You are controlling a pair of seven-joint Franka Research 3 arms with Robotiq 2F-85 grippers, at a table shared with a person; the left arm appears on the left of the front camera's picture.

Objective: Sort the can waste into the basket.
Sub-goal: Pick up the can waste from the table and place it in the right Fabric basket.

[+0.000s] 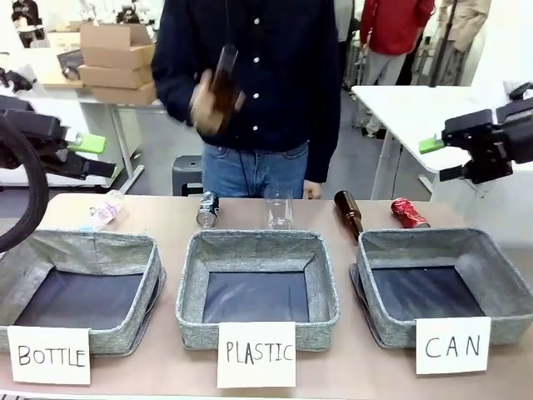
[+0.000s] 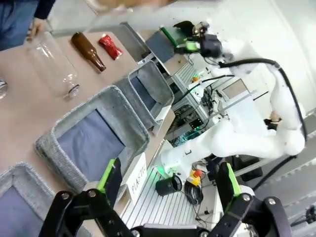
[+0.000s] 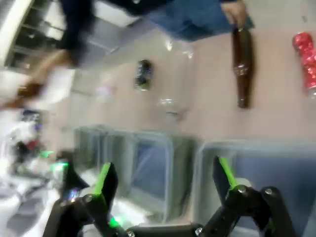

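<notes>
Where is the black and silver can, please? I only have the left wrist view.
Observer: The black and silver can lies on the table, just behind the far left corner of the PLASTIC basket.
Operator: Is the CAN basket holding anything?
Observer: No, the CAN basket shows bare dark lining.
Operator: Is the right gripper open?
Observer: Yes, the right gripper has its fingers spread, with nothing between them.

The black, green-padded left claw and its twin, the right claw, hang raised at opposite sides, each with fingers spread wide and nothing between them, tips pointing inward toward the other claw.
</notes>
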